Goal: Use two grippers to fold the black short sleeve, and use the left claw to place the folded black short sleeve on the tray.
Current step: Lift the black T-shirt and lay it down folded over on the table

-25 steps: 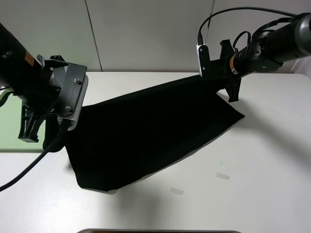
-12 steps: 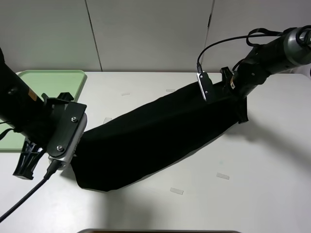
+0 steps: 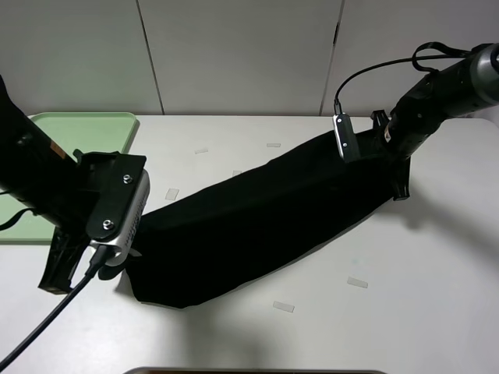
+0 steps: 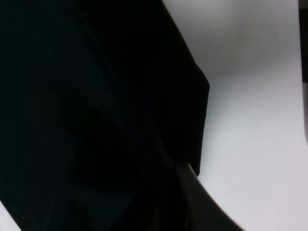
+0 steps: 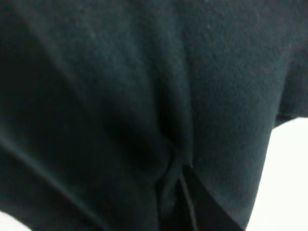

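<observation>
Far left: tray (image 3: pixel 86 123) uncovered again on its far side, mostly masked a second ago by the left gripper (image 3: pixel 56 269) and its arm. Nothing of the garment on it yet.

Left gripper: moved toward the near side and slightly right over the last second, camera box (image 3: pixel 117 209) tilted up and right, jaws closed, tips pointing down at the surface (image 3: pixel 437 296). Looks clamped on the left end of the black short sleeve (image 3: pixel 257 218). Exact pinch point hidden behind the camera box, wrist view just black cloth and white table.

Middle: black short sleeve down from a broad spread sheet to a long narrow band, running near-left to far-right, held up between the two grippers beside the tray. Reads as first lengthwise fold about done. Probably needs at least one more fold across before fitting the tray.

Far right: right gripper (image 3: pixel 399 185) shifted right and lower, forearm angled down from the far-right corner, jaws closed on bunched cloth at the band's right end, clear in the wrist view.
</observation>
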Tool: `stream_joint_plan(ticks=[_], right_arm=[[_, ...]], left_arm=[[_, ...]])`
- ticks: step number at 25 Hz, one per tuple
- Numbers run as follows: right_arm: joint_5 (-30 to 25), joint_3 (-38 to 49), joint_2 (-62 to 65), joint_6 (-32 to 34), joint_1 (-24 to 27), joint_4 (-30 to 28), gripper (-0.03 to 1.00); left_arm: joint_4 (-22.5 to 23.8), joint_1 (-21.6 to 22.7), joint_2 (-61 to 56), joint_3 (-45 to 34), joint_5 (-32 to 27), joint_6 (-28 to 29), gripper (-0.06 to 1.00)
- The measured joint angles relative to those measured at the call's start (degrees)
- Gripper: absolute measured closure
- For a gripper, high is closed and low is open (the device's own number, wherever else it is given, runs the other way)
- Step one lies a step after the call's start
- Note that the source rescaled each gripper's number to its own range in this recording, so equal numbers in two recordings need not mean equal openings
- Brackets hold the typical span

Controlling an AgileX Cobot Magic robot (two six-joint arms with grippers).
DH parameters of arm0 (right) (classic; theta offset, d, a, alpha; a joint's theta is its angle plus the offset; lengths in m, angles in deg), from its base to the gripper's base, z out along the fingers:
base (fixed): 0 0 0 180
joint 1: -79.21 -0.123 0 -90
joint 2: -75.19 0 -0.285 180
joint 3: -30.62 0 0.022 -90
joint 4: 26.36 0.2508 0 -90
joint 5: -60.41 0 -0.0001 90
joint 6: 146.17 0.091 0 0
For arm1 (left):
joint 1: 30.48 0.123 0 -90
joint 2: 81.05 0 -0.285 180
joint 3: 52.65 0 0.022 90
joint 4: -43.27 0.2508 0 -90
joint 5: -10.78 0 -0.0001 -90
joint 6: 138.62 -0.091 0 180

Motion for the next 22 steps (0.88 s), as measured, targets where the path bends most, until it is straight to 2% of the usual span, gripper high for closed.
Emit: stream_joint_plan(ticks=[2, 4, 6, 7, 8, 9, 10, 11, 12, 13, 16, 22], right_arm=[[-0.4, 0.0, 0.0, -0.3, 0.3, 0.6, 0.96], [-1.8, 0.0, 0.0, -0.9, 1.4, 0.5, 0.96], [-3.6, -0.2, 0.0, -1.9, 2.6, 0.3, 0.95], [-4.3, -0.2, 0.0, -2.5, 3.1, 0.8, 0.88], [-4.6, -0.2, 0.0, -2.8, 3.1, 1.6, 0.80], [-4.7, -0.2, 0.0, -3.1, 3.1, 2.3, 0.68], [-4.7, -0.2, 0.0, -3.2, 3.1, 3.2, 0.50], [-4.7, -0.2, 0.0, -3.4, 3.1, 4.0, 0.31], [-4.4, -0.2, 0.0, -3.6, 3.1, 4.5, 0.17], [-4.3, -0.2, 0.0, -3.6, 3.1, 4.7, 0.09], [-4.4, -0.2, 0.0, -3.6, 2.8, 4.9, 0.00], [-6.7, -0.2, 1.8, -3.7, -0.2, 4.7, -0.03]], left_arm=[[0.6, 0.0, 0.0, -0.1, -1.9, -0.1, 0.92], [3.0, 0.1, 0.0, -0.8, -8.0, -0.3, 0.86], [5.1, 0.4, 0.0, -1.5, -11.9, -0.4, 0.76], [5.4, 0.5, 0.0, -1.5, -12.4, -0.4, 0.69], [5.5, 0.5, 0.0, -1.5, -12.4, -0.4, 0.63], [5.5, 0.5, 0.0, -1.5, -12.4, -0.4, 0.63], [5.6, 0.5, 0.0, -1.5, -12.6, -0.4, 0.47], [5.6, 0.5, 0.0, -1.5, -12.6, -0.4, 0.41], [5.6, 0.5, 0.0, -1.5, -12.4, -0.4, 0.35], [5.6, 0.5, 0.0, -1.5, -12.1, -0.4, 0.31], [5.4, 0.5, 0.0, -1.5, -11.1, -0.4, 0.27], [5.0, 0.5, 0.0, -1.5, -9.8, -0.4, 0.25]])
